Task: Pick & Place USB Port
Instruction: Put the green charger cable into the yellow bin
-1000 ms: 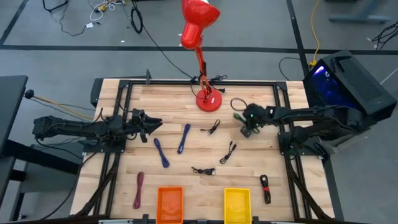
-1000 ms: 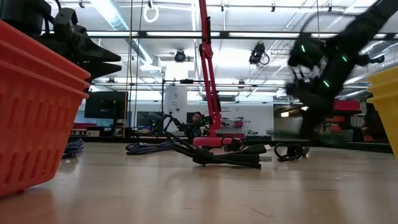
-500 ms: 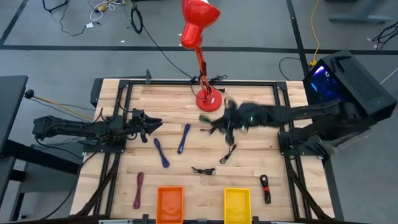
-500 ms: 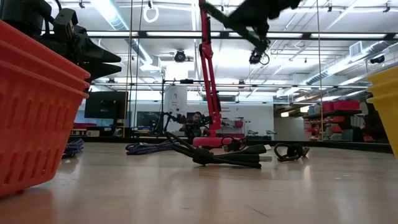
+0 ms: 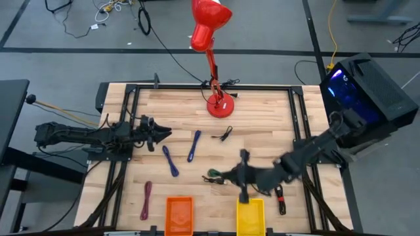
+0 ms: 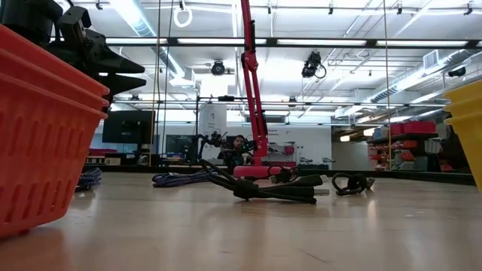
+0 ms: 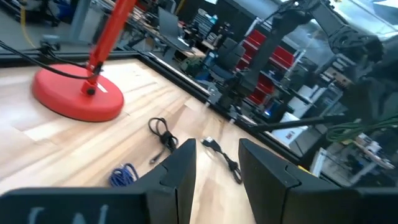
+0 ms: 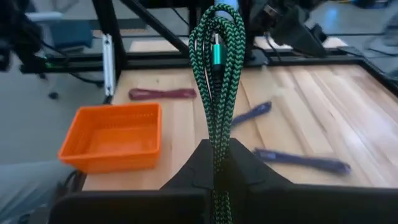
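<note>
A green braided USB cable (image 8: 217, 56), coiled into a long bundle, is in my right gripper (image 8: 216, 157), which is shut on it. In the high view that gripper (image 5: 223, 176) hovers near the table's near edge, just beyond the yellow bin (image 5: 249, 214), with the green cable (image 5: 212, 174) sticking out toward the table's left. The low view shows neither. My left gripper (image 5: 163, 133) waits open over the table's left side, also seen in the left wrist view (image 7: 214, 168) and the low view (image 6: 120, 71). My right gripper pinches the green cable bundle between its two fingers (image 8: 239, 163), several strands together, at one end of the bundle (image 8: 217, 134). The rest of the bundle, with its green plug (image 8: 216, 55), projects beyond the fingertips. The cable is lifted clear of the table.
An orange bin (image 5: 178, 214) stands left of the yellow one at the near edge. Two blue cables (image 5: 195, 145), a maroon cable (image 5: 146, 200), black cables (image 5: 224, 134) and a black-and-red one (image 5: 280, 198) lie on the wood. A red lamp's base (image 5: 220, 105) stands at the far edge.
My right gripper has swung fast from the table's far right, beside the lamp, toward the left and then to the near edge by the yellow bin, carrying the green cable with it. It has risen out of the low view.
</note>
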You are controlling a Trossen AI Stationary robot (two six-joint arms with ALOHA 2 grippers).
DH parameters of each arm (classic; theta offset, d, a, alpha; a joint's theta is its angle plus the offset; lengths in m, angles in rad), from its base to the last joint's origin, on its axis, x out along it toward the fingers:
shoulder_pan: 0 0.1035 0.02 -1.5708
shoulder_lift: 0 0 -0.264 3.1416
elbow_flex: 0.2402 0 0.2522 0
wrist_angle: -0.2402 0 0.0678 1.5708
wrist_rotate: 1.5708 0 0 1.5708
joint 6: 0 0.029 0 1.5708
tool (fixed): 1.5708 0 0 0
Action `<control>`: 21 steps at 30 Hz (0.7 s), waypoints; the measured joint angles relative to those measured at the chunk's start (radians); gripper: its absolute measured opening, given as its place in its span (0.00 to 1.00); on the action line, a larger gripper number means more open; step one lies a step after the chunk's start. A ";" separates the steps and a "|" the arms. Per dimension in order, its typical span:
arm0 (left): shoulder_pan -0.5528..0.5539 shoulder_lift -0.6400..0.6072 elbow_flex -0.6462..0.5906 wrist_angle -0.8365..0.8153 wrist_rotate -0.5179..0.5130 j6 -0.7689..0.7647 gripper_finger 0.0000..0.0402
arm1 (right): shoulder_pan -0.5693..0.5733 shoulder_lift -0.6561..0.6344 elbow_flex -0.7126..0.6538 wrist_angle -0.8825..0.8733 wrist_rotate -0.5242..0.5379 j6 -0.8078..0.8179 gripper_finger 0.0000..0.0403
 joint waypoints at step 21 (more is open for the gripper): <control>-0.307 0.001 0.000 0.205 -0.115 0.042 0.31 | 0.289 0.315 0.302 -0.131 0.260 0.263 0.03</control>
